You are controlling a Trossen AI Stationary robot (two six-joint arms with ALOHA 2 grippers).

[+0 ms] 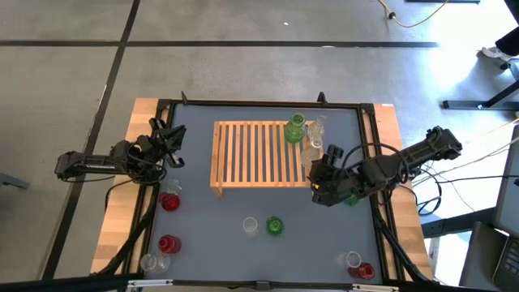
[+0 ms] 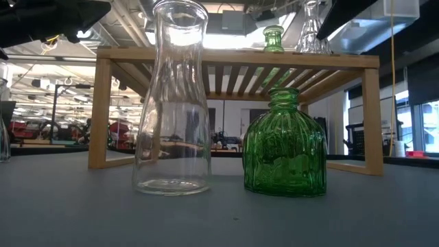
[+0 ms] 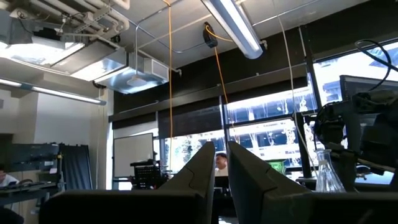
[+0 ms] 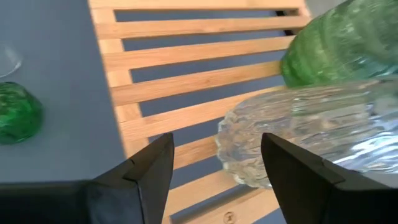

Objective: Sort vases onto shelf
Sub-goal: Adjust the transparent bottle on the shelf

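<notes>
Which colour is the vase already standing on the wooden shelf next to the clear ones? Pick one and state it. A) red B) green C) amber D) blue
B: a green vase stands on the shelf near its right end, beside the clear vases, while the red vases sit on the table.

High view: the clear vases [image 1: 315, 139] at the right end of the shelf [image 1: 258, 152] overlap; their count and outlines cannot be separated. The right gripper [image 1: 323, 180] covers the shelf's lower right corner.

Low view: a clear vase [image 2: 3, 140] is cut by the left edge; another clear vase [image 2: 310, 27] by the top edge.

Right wrist view: a ribbed clear vase [image 4: 311, 137] and a green vase [image 4: 342, 43] run off the right edge, blurred.

Left wrist view: the left gripper's [image 3: 225, 171] own fingers hide the table.
</notes>
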